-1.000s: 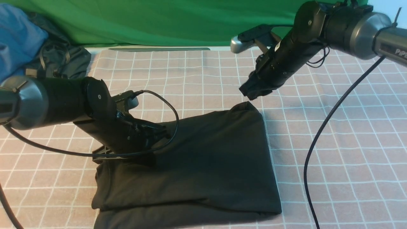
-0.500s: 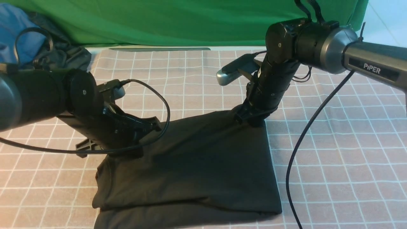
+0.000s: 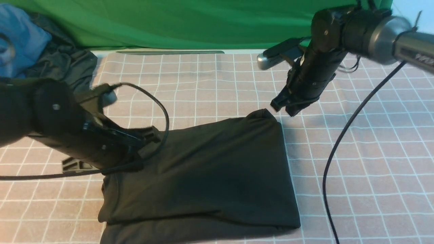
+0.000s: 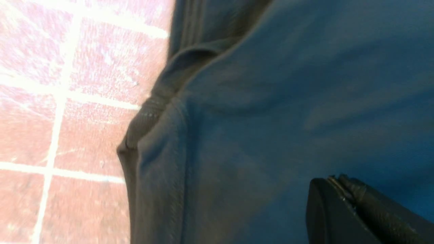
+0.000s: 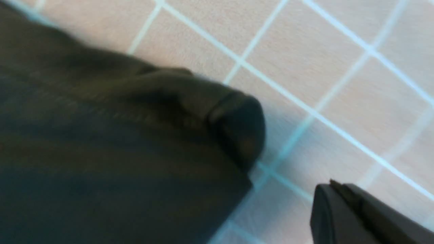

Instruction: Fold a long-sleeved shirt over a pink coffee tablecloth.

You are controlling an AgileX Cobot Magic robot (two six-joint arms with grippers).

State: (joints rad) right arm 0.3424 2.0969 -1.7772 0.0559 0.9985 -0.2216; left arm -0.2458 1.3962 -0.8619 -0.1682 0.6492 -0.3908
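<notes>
shirt (image 3: pixel 203 176) lies folded on the pink tablecloth (image 3: pixel 366 162), centre-near of the scene; right claw (image 3: pixel 284 107) hangs just past the shirt's far-right corner, off the cloth, nothing between its jaws; the right wrist view shows the two jaw tips pressed together over bare pink grid, the corner (image 5: pixel 234 125) bunched into a small rounded lump just beside them; left claw (image 3: pixel 151 134) sits over the shirt's far-left edge, jaws pinched together; the left wrist view shows its tips (image 4: pixel 342 189) closed above the dark fabric with no fold caught in them; whether they touch the fabric, cannot tell

shirt: black, soft knit, folded into a rough rectangle, several layers stacked at the near edge; left side shows a hemmed edge and a doubled fold (image 4: pixel 149 115); surface mostly smooth with faint diagonal creases; far-right corner puckered up slightly

other stuff: green cloth (image 3: pixel 190 23) across the far side; blue garment (image 3: pixel 20 40) and a dark grey one (image 3: pixel 71 64) heaped at far left, well clear of the shirt

vs earlier: half a second ago the right claw was down on the far-right corner; now it has lifted up and right, clear of it; corner stays raised; left arm has shifted left and nearer, blurred from motion; shirt outline otherwise unchanged
</notes>
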